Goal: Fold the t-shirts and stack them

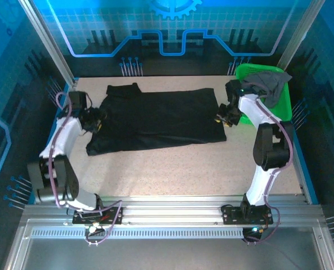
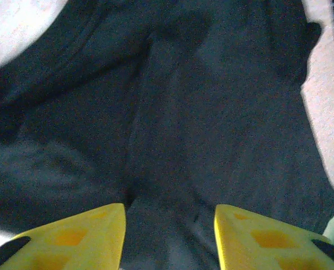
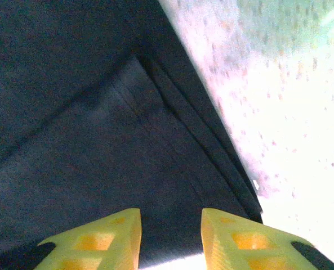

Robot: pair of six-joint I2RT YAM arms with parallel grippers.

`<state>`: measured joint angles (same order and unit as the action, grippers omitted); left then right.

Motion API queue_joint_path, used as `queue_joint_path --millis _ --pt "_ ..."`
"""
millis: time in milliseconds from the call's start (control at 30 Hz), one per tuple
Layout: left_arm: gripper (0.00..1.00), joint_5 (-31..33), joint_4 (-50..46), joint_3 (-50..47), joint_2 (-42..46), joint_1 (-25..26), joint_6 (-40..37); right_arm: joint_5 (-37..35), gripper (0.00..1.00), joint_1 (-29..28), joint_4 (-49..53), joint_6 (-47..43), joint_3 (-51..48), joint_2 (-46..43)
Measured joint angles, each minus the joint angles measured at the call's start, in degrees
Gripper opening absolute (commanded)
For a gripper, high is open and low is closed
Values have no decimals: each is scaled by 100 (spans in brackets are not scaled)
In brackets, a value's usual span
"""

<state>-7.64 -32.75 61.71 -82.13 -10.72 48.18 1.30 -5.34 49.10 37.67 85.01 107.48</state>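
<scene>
Left gripper: yellow fingers stand apart, released, nothing pinched between them. In the left wrist view, black cloth lies under the gap, with a long crease running away from the fingers. From above, this gripper sits at the left edge of the black t-shirt, over a bunched part by the sleeve.

Right gripper: yellow fingers also parted, released, no cloth caught. In the right wrist view they are over a folded corner of the shirt. Layered edges run diagonally toward the near right, with bare speckled table beside them. From above, this gripper is at the shirt's right edge, just beside the basket.

Black t-shirt: spread flat across the far half of the table, long side running left to right. Right end straight and tidy. Left end rumpled, with a flap sticking out at the far left and another at the near left corner.

Dark grey t-shirt: crumpled in the green basket at the far right corner, partly draped over its rim, well apart from the black one.

Both arms reach in from the near edge, one to each end of the black shirt.
</scene>
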Motion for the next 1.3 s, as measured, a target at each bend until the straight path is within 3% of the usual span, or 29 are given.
queue_joint_path --millis 100,267,800,1133,1300 --pt "34 -66 -173 -756 424 -74 120 227 35 149 -188 -306 -446 -96" --pt "34 -157 -264 -1576 306 -455 321 273 37 304 -328 -761 -595 72" --pt "36 96 -240 -1604 -153 -511 398 284 30 310 -415 -949 -780 339" --pt "32 313 -63 -1606 -457 -573 398 262 1 310 -413 -914 -782 343" --pt "30 479 44 -1602 -619 -684 400 111 0 306 -367 -920 -780 343"
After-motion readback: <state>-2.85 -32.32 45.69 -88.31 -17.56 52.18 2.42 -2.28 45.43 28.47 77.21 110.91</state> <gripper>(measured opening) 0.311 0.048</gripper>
